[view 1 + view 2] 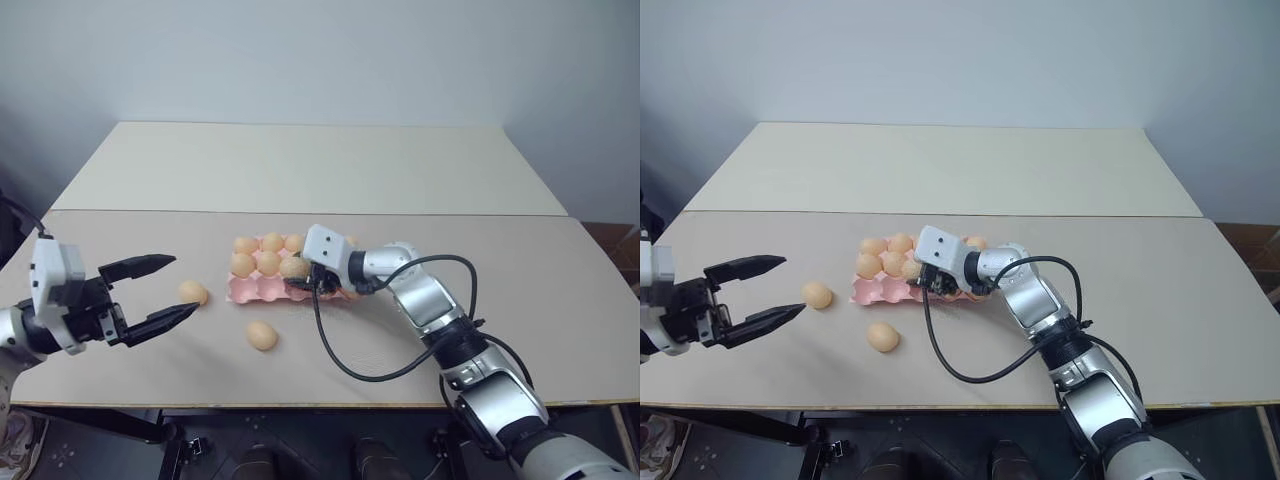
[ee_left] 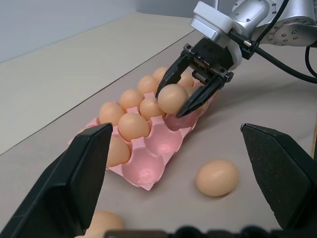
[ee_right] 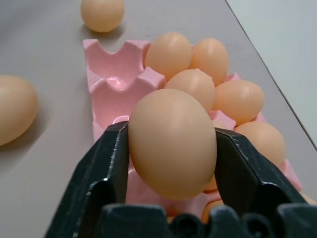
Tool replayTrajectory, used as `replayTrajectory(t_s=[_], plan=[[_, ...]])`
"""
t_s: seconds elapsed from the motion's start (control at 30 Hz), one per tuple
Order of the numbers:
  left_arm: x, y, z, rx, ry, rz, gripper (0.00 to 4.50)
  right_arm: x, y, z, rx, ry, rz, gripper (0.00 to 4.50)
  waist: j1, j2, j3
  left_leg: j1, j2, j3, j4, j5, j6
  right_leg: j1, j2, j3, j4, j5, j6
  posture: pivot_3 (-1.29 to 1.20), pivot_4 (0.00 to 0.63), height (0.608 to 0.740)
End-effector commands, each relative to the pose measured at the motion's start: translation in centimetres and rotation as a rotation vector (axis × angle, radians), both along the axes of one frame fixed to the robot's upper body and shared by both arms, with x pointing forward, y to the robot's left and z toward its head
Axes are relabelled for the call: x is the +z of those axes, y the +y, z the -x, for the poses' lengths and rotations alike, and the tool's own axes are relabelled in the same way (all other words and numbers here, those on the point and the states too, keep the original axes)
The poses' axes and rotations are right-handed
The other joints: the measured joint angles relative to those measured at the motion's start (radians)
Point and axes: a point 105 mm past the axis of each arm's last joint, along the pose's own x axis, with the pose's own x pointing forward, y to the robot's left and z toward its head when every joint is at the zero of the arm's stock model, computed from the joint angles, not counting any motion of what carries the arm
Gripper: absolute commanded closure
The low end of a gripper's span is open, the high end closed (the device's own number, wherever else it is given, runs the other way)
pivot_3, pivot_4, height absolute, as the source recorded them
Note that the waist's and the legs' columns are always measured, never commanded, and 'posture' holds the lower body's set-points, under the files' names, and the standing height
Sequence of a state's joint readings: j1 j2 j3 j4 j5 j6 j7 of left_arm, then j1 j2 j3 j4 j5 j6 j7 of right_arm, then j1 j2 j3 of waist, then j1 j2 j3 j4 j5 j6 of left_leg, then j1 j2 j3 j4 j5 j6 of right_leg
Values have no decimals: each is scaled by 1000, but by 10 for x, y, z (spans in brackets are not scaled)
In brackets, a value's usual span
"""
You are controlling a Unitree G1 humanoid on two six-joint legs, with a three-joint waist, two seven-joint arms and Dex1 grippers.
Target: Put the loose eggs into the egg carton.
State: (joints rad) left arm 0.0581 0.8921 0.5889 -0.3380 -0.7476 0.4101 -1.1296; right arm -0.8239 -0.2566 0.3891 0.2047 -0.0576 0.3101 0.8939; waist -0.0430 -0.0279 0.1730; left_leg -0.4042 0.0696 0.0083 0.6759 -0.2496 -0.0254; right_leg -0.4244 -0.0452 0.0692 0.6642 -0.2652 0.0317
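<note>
Black fingers of the left tool [image 1: 165,287] stand wide apart, holding nothing, well to the left of the egg carton [image 1: 262,290] and above the beige worktop [image 1: 300,170]. One loose egg [image 1: 193,292] lies on the worktop between that tool and the carton's left end, apart from both. A second loose egg [image 1: 262,335] lies on the worktop just in front of the carton's left end, not touching it.

Pink and lidless, the carton sits near the middle of the worktop. Its left cups in the front row are bare; eggs fill the cups behind them. The carton's right portion is hidden behind the right arm in the head views, so a full count of filled cups cannot be made.

Over the carton's front row, the right tool [image 2: 184,99] has its two fingers closed against the sides of a third egg [image 3: 172,141], held above the cups. Whether that egg touches the carton beneath cannot be told.
</note>
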Motion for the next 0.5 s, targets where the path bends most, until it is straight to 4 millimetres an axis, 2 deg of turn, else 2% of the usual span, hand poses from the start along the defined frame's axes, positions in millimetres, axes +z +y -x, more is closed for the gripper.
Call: replayTrajectory(t_s=[0.03, 0.1, 0.23, 0.33, 0.5], plan=[[11, 0, 5, -17, -52, -26, 0, 15, 5, 7, 38, -34, -29, 571, 0, 0, 0, 0, 0, 0, 0, 0, 0, 0, 0, 0, 0, 0, 0, 0, 150, 740], [11, 0, 5, -25, -47, -31, 0, 24, 2, 8, 35, -37, -63, 14, 0, 0, 0, 0, 0, 0, 0, 0, 0, 0, 0, 0, 0, 0, 0, 0, 150, 740], [12, 2, 4, -54, -47, -29, 0, 37, -18, 14, 32, -37, -121, 14, 3, 0, 0, 0, 0, 0, 0, 0, 0, 0, 0, 0, 0, 0, 0, 0, 150, 740], [8, 6, 1, -57, -33, -39, 0, 41, -45, 23, 30, -32, -145, 14, 13, 0, 0, 0, 0, 0, 0, 0, 0, 1, 0, -1, -1, 0, 0, 0, 150, 740], [-4, 18, 3, -63, 23, -86, 0, 48, -108, 43, 18, 2, -149, 14, 21, 0, 0, 0, 0, 0, 0, 0, 0, 0, 0, 0, -1, 0, 0, 0, 150, 740]])
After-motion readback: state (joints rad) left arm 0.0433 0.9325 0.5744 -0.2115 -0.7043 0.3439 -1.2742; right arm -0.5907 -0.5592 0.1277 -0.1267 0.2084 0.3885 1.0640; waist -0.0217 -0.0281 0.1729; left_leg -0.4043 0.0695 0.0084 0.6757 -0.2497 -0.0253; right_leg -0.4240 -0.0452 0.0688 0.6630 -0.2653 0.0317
